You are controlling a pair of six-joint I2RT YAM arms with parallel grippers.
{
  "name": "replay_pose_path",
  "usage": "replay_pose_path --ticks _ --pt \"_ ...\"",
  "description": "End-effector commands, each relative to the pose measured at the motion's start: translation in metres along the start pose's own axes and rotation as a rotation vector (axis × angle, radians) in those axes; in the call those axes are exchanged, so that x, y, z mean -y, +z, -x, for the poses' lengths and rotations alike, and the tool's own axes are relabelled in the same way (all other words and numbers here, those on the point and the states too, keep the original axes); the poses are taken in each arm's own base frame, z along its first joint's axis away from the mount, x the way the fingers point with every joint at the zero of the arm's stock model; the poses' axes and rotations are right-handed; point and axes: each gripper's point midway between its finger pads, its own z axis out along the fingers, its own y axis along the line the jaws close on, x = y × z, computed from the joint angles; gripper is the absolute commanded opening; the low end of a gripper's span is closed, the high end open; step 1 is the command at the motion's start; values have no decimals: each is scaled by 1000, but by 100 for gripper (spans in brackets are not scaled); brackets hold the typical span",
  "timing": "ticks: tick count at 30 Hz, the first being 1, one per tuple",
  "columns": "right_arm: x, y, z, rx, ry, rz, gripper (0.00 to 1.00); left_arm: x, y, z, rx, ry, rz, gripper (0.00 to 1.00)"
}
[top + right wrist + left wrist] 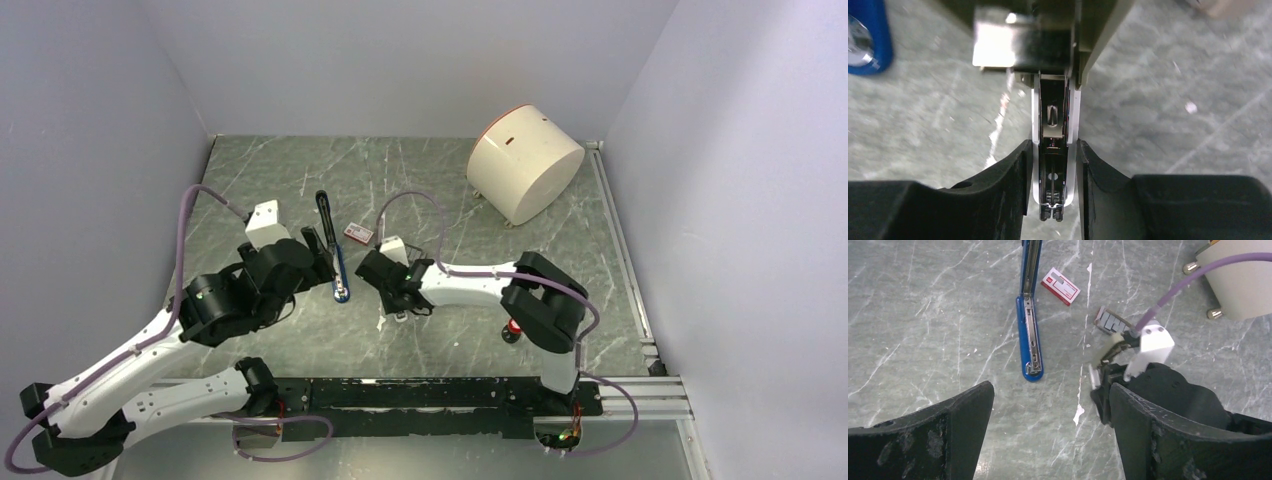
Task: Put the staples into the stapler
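Both arms sit on the black base rail (420,392): white shells, chunky black joints. Left arm (125,375) carries a purple cable (200,189) up to a white camera block (265,218); right arm (470,285) wears a matching purple loop (412,195). Left gripper (1050,400) fingers (958,430): matte black, scuffed grey. Green light (204,295) glowing on the left arm's black joint.

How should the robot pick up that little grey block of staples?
I'd pinch the grey ribbed block of staples across its two long sides, coming straight down from above. It lies flat on the grey marbled table, so nothing fits under it, and the long sides sit close together.
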Motion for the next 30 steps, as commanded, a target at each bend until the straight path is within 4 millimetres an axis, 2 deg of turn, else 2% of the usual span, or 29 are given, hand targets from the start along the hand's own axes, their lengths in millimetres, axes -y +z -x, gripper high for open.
replay_pose_path --ticks 1,8,14,18,25,30 --pt "-21 21 20 49 -16 21 32 -4 -15 24 59 -13 -8 91" --pt "-48 48 52 98 3 27 32 -8 -22 32 69 -22 -7 96" --pt "-50 72 68 109 23 -10 34 -8 -24 34 75 -27 -13 96" --pt "-45 81 70 105 19 -45 38 -10 -24 33 76 -27 -8 96" --pt "-28 86 71 101 27 -116 46 -8 -21 29 67 -29 -14 96" --pt "-38 72 80 109 9 -52 56 -3 -17 25 51 -14 -17 96"
